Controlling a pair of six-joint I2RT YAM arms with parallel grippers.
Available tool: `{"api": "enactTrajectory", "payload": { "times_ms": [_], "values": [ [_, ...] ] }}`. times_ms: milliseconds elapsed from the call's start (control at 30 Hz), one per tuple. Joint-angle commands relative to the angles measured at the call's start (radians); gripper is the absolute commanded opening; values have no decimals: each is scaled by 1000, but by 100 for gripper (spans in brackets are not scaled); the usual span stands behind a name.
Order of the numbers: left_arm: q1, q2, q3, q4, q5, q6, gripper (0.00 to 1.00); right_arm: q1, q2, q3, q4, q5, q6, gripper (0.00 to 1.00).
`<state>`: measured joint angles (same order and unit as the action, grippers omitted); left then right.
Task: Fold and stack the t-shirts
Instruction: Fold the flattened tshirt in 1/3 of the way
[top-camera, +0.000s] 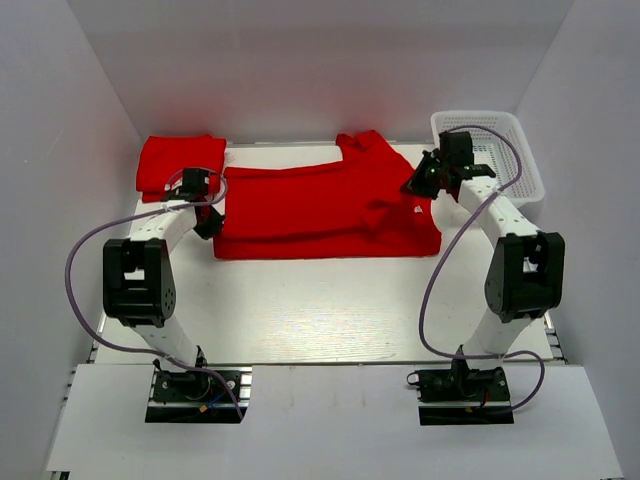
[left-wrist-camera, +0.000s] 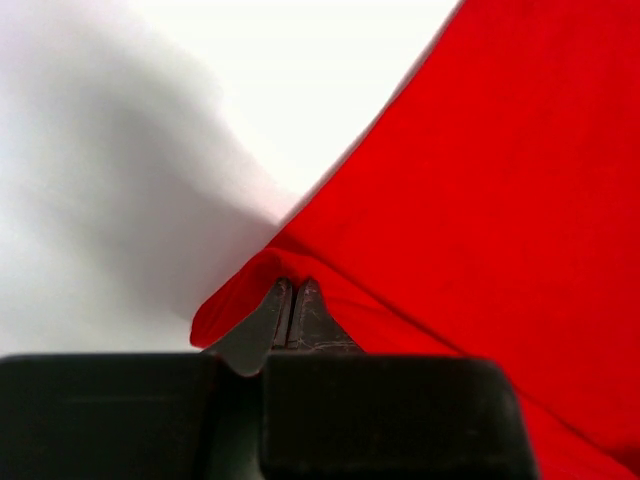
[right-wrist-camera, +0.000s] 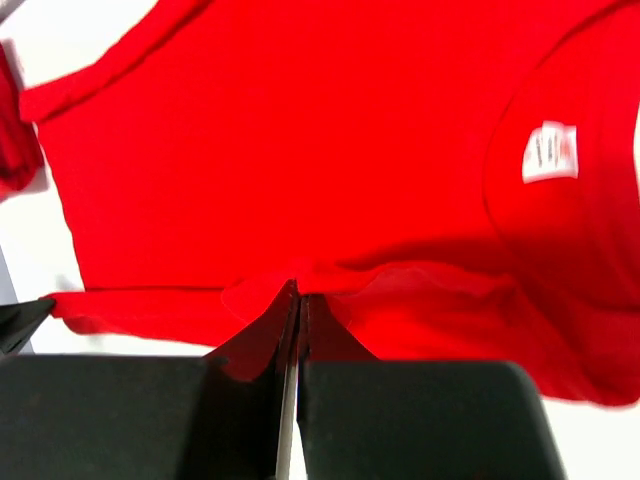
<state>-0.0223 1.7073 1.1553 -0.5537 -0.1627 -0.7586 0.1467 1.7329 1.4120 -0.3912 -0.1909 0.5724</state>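
Note:
A red t-shirt (top-camera: 320, 205) lies spread across the middle of the table, partly folded. My left gripper (top-camera: 208, 222) is shut on its left edge; the left wrist view shows the cloth (left-wrist-camera: 470, 180) pinched between the closed fingertips (left-wrist-camera: 294, 290). My right gripper (top-camera: 418, 183) is shut and empty above the shirt's right part near the collar; the right wrist view shows the fabric (right-wrist-camera: 280, 150) bunched below the closed tips (right-wrist-camera: 299, 290), with a white label (right-wrist-camera: 550, 152) inside the collar. A folded red t-shirt (top-camera: 175, 163) lies at the back left.
A white mesh basket (top-camera: 490, 150) stands at the back right, behind my right arm. White walls close in the table on the left, right and back. Bare table (top-camera: 320, 310) lies in front of the shirt.

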Motion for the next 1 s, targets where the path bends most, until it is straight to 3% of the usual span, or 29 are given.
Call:
{"api": "enactTrajectory", "payload": {
  "times_ms": [0,333,367,400,467,533,633,833,967],
  "values": [
    [9,27,73,46,37,33,0,-13,37,86,69,-5,7,0],
    [18,178,207,46,40,54,0,-19,246,251,101,54,15,0],
    [27,202,233,37,40,54,10,-16,276,272,116,64,12,9],
    [27,213,248,17,40,54,58,-18,306,303,117,62,7,16],
    [36,222,303,-17,40,54,100,-19,359,412,86,39,-23,39],
    [36,222,328,-40,25,54,100,-15,411,473,10,-7,-90,90],
    [36,171,340,-40,38,70,100,-7,390,527,-23,-57,-154,90],
    [16,89,293,0,120,162,100,-4,202,247,-9,-125,-216,90],
    [7,89,209,81,300,185,100,-7,104,50,40,-166,-203,90]
  ]
}}
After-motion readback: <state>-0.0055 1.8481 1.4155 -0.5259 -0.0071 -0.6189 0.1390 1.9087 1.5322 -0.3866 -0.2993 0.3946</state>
